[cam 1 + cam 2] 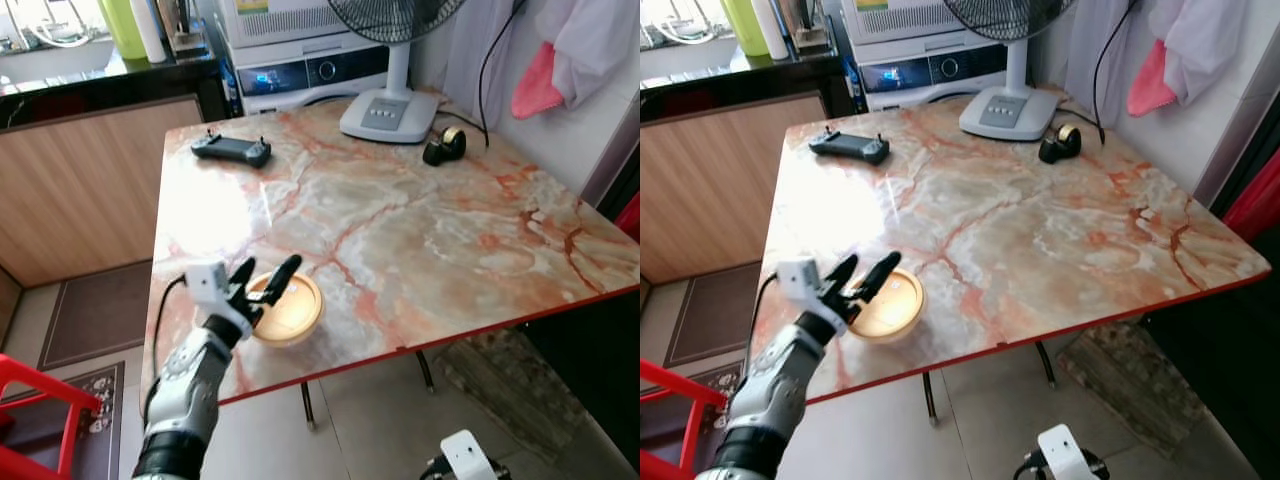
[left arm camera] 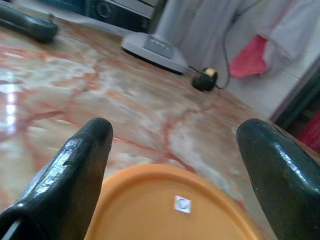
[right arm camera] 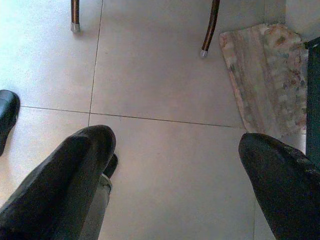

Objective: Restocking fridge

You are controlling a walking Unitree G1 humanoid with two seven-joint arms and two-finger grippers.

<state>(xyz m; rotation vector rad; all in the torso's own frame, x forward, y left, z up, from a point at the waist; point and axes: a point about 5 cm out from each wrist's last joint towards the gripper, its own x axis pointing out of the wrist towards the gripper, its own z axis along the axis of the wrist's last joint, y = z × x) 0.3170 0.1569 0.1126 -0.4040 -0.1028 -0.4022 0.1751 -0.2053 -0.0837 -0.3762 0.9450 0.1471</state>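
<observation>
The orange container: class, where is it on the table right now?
The orange container sits near the table's front edge on the robot's left, with the open left gripper poised over it.

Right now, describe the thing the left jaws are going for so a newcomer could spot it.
Find the marble table. At its near edge, on the robot's left, sits a round orange container with a flat lid, and the open left gripper hovers right over it. The remote, fan base and tape roll all lie at the far side.

2 head eyes overlook table (image 1: 420, 230); wrists look close.
</observation>
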